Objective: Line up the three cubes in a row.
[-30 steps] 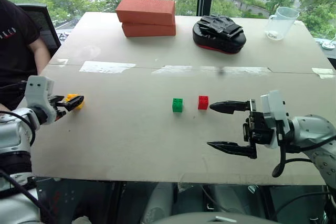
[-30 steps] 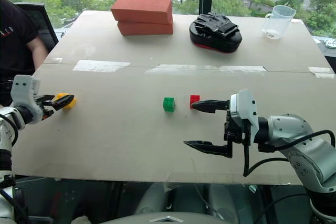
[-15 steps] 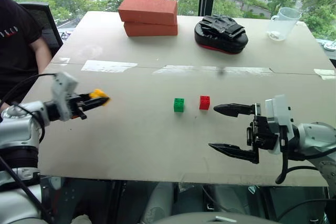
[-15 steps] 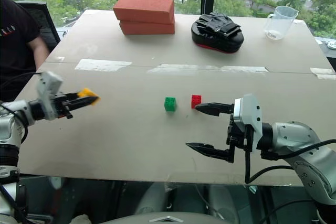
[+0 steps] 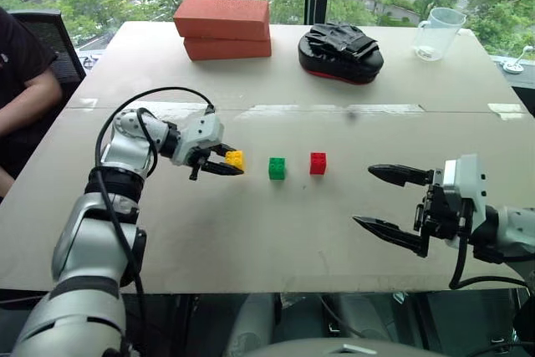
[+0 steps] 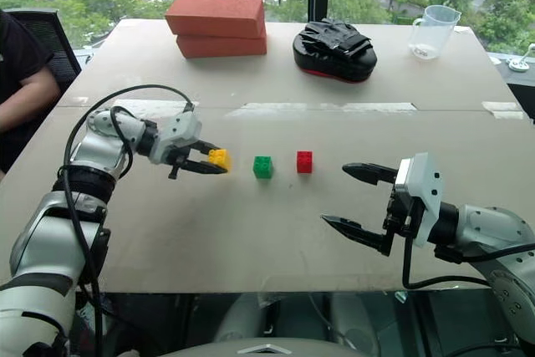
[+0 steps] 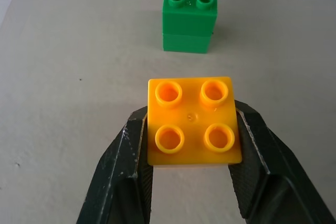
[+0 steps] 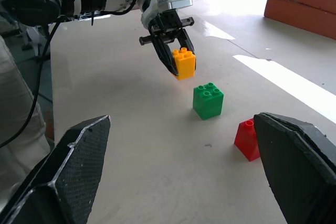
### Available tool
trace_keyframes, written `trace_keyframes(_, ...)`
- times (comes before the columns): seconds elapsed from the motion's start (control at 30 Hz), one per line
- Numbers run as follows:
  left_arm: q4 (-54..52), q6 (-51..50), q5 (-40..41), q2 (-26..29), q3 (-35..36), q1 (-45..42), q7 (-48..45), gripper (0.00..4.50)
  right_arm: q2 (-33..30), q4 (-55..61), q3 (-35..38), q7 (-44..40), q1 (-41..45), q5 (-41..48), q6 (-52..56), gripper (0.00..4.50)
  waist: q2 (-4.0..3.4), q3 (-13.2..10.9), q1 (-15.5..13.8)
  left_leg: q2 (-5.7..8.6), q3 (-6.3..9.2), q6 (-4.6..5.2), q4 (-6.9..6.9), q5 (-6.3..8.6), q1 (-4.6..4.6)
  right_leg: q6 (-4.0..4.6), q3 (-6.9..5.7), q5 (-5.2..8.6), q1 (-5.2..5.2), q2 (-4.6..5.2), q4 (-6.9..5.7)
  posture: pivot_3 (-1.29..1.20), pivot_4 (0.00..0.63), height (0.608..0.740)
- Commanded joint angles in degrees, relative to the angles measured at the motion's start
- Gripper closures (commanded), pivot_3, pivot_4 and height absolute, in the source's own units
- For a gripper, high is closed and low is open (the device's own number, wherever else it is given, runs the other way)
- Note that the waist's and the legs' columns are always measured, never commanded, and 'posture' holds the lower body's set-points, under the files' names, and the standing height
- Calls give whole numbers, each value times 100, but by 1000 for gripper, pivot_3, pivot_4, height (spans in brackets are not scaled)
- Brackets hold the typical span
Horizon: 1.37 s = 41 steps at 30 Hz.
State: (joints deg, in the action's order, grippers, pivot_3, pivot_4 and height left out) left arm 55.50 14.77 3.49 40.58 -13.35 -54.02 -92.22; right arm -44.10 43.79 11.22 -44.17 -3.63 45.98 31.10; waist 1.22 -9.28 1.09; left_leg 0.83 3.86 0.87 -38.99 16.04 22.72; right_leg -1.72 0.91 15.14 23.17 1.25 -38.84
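My left gripper [image 5: 231, 164] is shut on the yellow cube [image 5: 235, 159], studs up, low over the table just left of the green cube [image 5: 277, 168]. The red cube [image 5: 318, 163] stands a little further right, roughly in line with the green one. In the left wrist view the yellow cube [image 7: 193, 121] is clamped between both black fingers, with the green cube [image 7: 189, 13] straight ahead and a gap between them. My right gripper [image 5: 364, 196] is wide open and holds nothing, to the right of the red cube and nearer the front edge.
Two large red-orange bricks [image 5: 222, 28] are stacked at the back left. A black padded object [image 5: 340, 43] and a clear measuring cup [image 5: 438, 33] sit at the back. A person [image 5: 21, 73] sits past the table's left edge.
My left gripper has carried the yellow cube rightward from the table's left edge to just beside the green cube, turning its wrist. The right gripper has drawn back slightly from the red cube.
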Motion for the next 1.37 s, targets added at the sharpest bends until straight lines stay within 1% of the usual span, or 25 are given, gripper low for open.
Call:
trace_keyframes(0.03,358,386,-1,-16,-211,-224,-28,3167,6,308,138,136,-24,123,-16,0,0,0,-6,0,0,0,0,0,0,0,0,0,0,0,0,0,150,737)
trace_keyframes(0.17,746,724,-39,-50,-429,-415,-28,3167,-5,443,178,299,-99,215,20,0,2,-1,-27,-1,5,0,-5,0,4,0,-2,0,0,0,0,0,150,737)
trace_keyframes(0.37,1178,950,-184,-138,-414,-607,-28,3167,-40,504,238,391,-201,211,6,0,2,-1,-31,0,5,1,-11,1,4,-1,-3,0,-1,-2,-2,0,150,737)
trace_keyframes(0.43,1229,913,-135,-169,-418,-626,-28,2107,-43,509,250,407,-222,204,3,0,2,-1,-29,0,5,1,-11,1,4,-1,-3,0,-1,-2,-3,0,150,737)
trace_keyframes(0.5,1253,951,-138,-184,-416,-636,-28,1295,-53,508,248,401,-241,187,-1,0,2,-1,-29,0,6,1,-12,1,4,-1,-3,0,-1,-3,-3,0,150,737)
trace_keyframes(0.57,1245,892,-78,-187,-399,-637,-28,265,-69,492,231,390,-241,151,-3,0,2,-1,-29,-1,7,1,-12,1,4,-1,-3,0,-1,-4,-3,0,150,737)
trace_keyframes(0.6,1203,870,-29,-167,-351,-625,-28,33,-79,470,244,369,-243,146,-11,0,2,-1,-29,-1,7,2,-12,1,4,-1,-3,0,-1,-5,-3,0,150,737)
trace_keyframes(0.67,883,665,246,48,-277,-496,-28,33,-120,374,302,246,-263,132,-52,0,2,-1,-27,-1,7,1,-12,1,4,-1,-2,0,-1,-5,-4,0,150,737)
trace_keyframes(0.73,346,318,617,310,-62,-233,-28,33,-162,264,374,83,-318,103,-120,0,3,-2,-7,-2,7,1,-13,1,4,-1,-1,0,-1,-4,-3,0,150,737)
trace_keyframes(0.8,-658,-366,1071,645,264,310,-28,33,-209,135,479,-104,-427,44,-214,0,2,-2,25,-7,5,2,-12,2,4,-1,3,0,0,-4,-3,0,150,737)
trace_keyframes(0.87,-2037,-1340,1539,965,820,1162,273,33,-271,-2,634,-351,-636,-70,-332,0,-2,-2,75,-10,6,2,-10,2,3,-1,7,0,0,13,-2,0,150,737)
trace_keyframes(0.93,-3581,-2296,1983,1294,1483,2310,861,33,-315,-184,837,-539,-848,-177,-440,0,-7,-5,112,-10,8,3,-6,3,4,-3,20,2,0,35,1,0,150,737)
trace_keyframes(1.0,-4901,-3339,2507,1385,2325,3410,1680,33,-361,-371,1043,-691,-1059,-264,-491,0,-7,-6,97,-11,9,3,-4,3,-1,-4,26,3,-3,43,1,0,150,737)
trace_keyframes(1.07,-5910,-4023,2787,1233,3057,4399,2400,33,-373,-574,1209,-813,-1236,-390,-555,0,-7,-5,71,-11,10,5,-6,5,-1,-4,26,3,-3,50,2,0,150,737)
trace_keyframes(1.17,-7024,-4489,2883,894,3860,5905,3086,33,-341,-895,1443,-962,-1487,-577,-694,0,-19,-1,-21,-10,12,5,-5,5,-13,-4,25,3,-14,54,4,0,150,737)
trace_keyframes(1.23,-7369,-4601,2900,675,4194,6535,3370,33,-321,-1044,1532,-1060,-1610,-667,-789,0,-24,-1,-81,-8,11,5,-2,6,-28,-3,24,3,-27,55,3,0,150,737)
trace_keyframes(1.33,-7740,-4697,3018,387,4493,7132,3636,33,-315,-1349,1646,-1249,-1697,-762,-942,0,-26,-3,-187,-8,13,4,2,6,-69,0,20,6,-70,56,6,0,150,737)
trace_keyframes(1.37,-7858,-4763,3037,318,4562,7373,3682,33,-310,-1472,1662,-1306,-1712,-809,-1002,0,-26,-3,-187,-8,13,4,3,6,-74,13,20,14,-76,56,9,0,150,737)
